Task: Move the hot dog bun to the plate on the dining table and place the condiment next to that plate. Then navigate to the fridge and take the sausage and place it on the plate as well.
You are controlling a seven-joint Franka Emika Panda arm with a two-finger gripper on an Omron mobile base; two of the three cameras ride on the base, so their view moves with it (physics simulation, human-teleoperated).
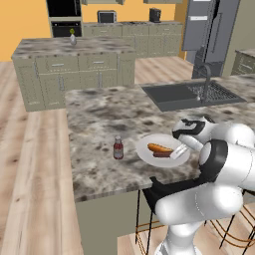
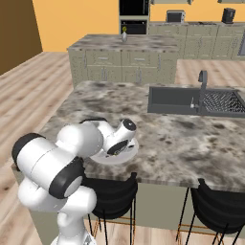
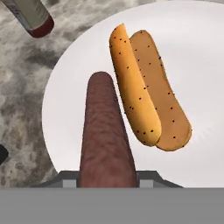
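Note:
A white plate (image 1: 147, 154) lies near the front edge of the marble dining counter (image 1: 99, 119). On the plate rests the speckled hot dog bun (image 3: 144, 87), also visible as the bun (image 1: 159, 147) from the left base. My gripper (image 1: 178, 151) reaches low over the plate's right side and is shut on the dark brown sausage (image 3: 105, 131), which points along the bun's left flank. Whether the sausage (image 1: 162, 155) touches the plate I cannot tell. The sausage shows between my fingertips in the hand view. The condiment bottle (image 1: 118, 148) stands upright just left of the plate, and the condiment (image 3: 30, 15) shows at the hand view's top left.
A sink (image 1: 191, 94) with a faucet (image 1: 205, 79) is set into the counter behind the plate. Black stools (image 2: 215, 206) stand under the counter's front edge. A second island (image 1: 74, 64) with cabinets lies further back, and a grey fridge (image 1: 209, 30) stands at the far right.

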